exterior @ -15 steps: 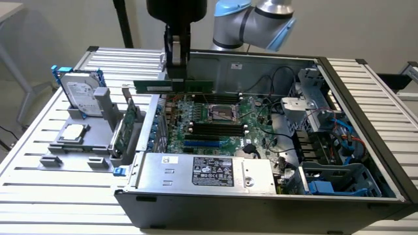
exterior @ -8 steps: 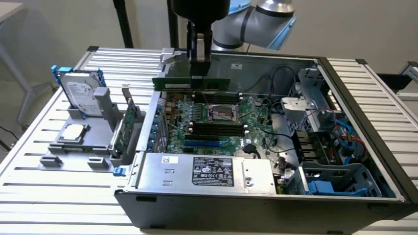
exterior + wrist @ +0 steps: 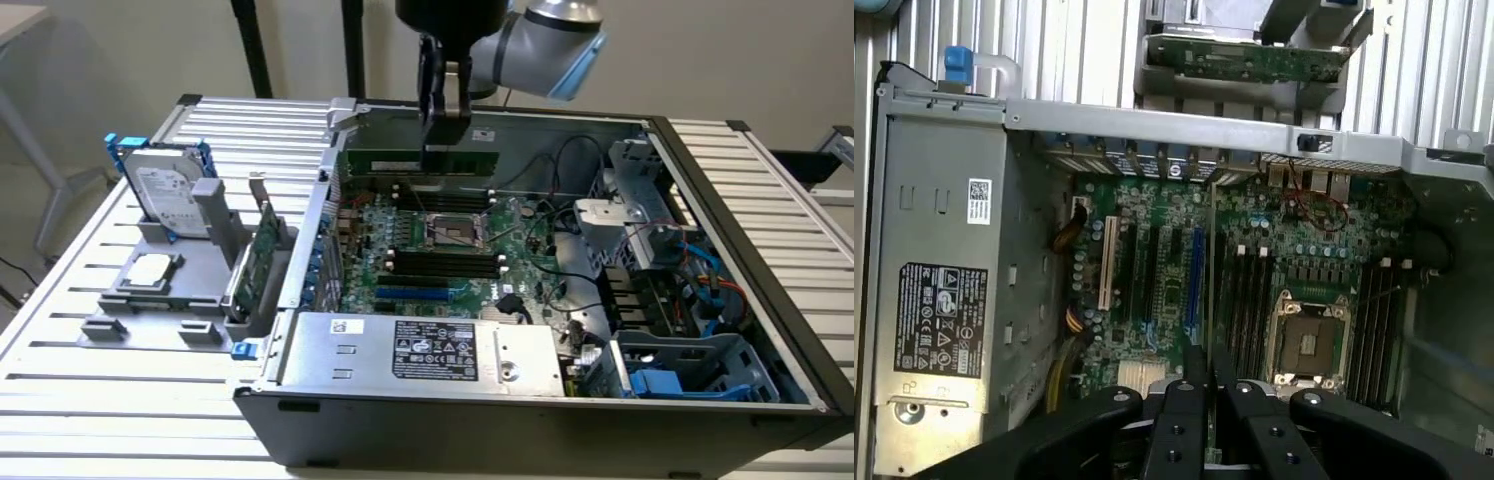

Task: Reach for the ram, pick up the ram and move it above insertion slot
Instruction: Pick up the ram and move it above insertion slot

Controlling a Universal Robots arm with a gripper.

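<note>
pincer (image 3: 445, 135) pinching ram (image 3: 424, 160) edge-on, w/ stick hanging over motherboard (image 3: 441, 250) 12 o'clock side | risk: narrow grip, stick cd tilt/slip, miss slot (image 3: 427, 188), hit CPU socket (image 3: 451, 230)

Open computer case (image 3: 747, 330) on slatted table (image 3: 120, 400); hard drive (image 3: 167, 190) upright in grey holder (image 3: 147, 300).
</note>
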